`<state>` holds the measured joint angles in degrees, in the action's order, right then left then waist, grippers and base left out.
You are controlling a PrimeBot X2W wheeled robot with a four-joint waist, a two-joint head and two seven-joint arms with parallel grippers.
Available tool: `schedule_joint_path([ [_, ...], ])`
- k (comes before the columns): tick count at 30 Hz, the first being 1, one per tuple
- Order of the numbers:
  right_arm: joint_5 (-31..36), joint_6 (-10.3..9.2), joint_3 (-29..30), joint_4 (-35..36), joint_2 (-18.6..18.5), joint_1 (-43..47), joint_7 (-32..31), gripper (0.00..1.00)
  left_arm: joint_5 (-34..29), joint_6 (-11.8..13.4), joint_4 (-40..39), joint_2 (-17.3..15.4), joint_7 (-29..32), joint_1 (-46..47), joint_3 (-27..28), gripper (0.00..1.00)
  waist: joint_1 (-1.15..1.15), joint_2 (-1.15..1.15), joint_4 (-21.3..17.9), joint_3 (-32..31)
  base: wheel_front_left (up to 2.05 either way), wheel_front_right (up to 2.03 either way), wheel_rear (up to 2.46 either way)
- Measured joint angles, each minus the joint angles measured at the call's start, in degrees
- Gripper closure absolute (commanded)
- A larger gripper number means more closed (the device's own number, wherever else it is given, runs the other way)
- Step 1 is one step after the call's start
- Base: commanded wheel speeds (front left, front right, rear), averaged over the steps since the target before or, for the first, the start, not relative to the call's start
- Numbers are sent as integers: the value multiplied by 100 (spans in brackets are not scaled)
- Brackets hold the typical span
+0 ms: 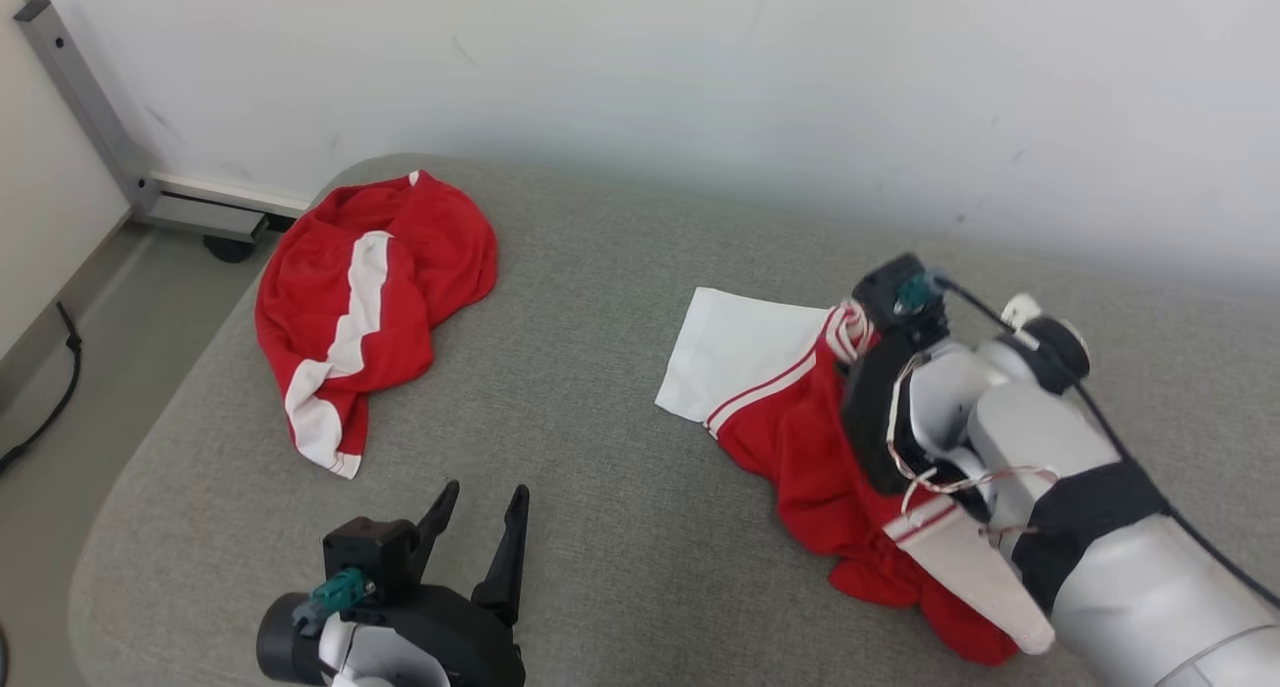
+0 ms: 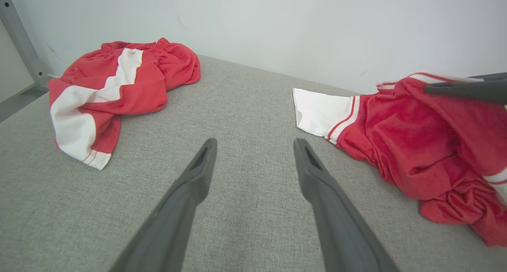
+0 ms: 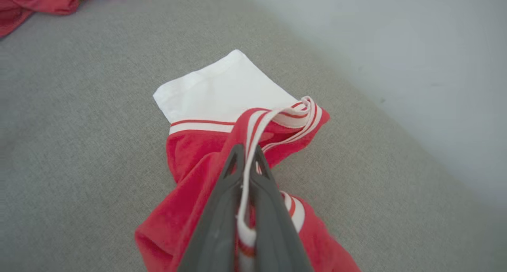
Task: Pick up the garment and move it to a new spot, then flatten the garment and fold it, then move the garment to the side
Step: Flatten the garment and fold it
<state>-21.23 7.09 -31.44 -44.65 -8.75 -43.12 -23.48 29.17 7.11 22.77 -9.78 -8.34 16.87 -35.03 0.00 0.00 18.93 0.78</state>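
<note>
Grey woven upholstery point(image 1: 620, 387) forms the work surface, backed by a plain white wall point(image 1: 700, 67). At far left, off the surface, a grey metal frame point(image 1: 90, 117) runs down to the floor and a black cable point(image 1: 50, 397) lies beside it. A second red cloth point(image 1: 370, 297) with a broad white stripe sits crumpled near the left rear corner, well apart from both arms. The garment point(image 1: 790, 437), red with white panels and thin red-and-white edging, lies bunched on the right half of the surface; one flat white sleeve point(image 1: 740, 352) extends toward the centre and rests on the upholstery. The right arm's pale forearm covers the near right part of it in the head view. The right gripper point(image 3: 245, 151) is pressed together on the garment's striped trim point(image 3: 295, 115), a band of which runs down between the two dark fingers while the loop beyond the tips stands lifted above the red body. The left gripper point(image 1: 485, 492) hovers low over bare upholstery at the near edge, fingers spread wide, touching nothing, between the two cloths.
</note>
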Motion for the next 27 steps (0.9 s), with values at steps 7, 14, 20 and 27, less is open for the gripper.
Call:
schedule_joint_path([
  [7,-334,5,267,511,-342,-87,638,100,-33,0,-134,-21,0,-92,107,0,0,0,-208,-15,0,0,0],
  [14,-634,-12,980,1215,-984,838,1321,100,-53,0,-222,-35,32,-258,196,0,0,0,-567,14,0,0,0],
  [20,-979,-400,1646,1516,-1518,2163,1650,100,-163,1,-338,-13,65,-258,249,0,0,0,-884,80,0,0,0],
  [27,-1384,-425,1679,1518,-1419,3471,1526,100,-275,1,-467,59,187,-221,185,0,0,0,-1093,263,0,0,0],
])
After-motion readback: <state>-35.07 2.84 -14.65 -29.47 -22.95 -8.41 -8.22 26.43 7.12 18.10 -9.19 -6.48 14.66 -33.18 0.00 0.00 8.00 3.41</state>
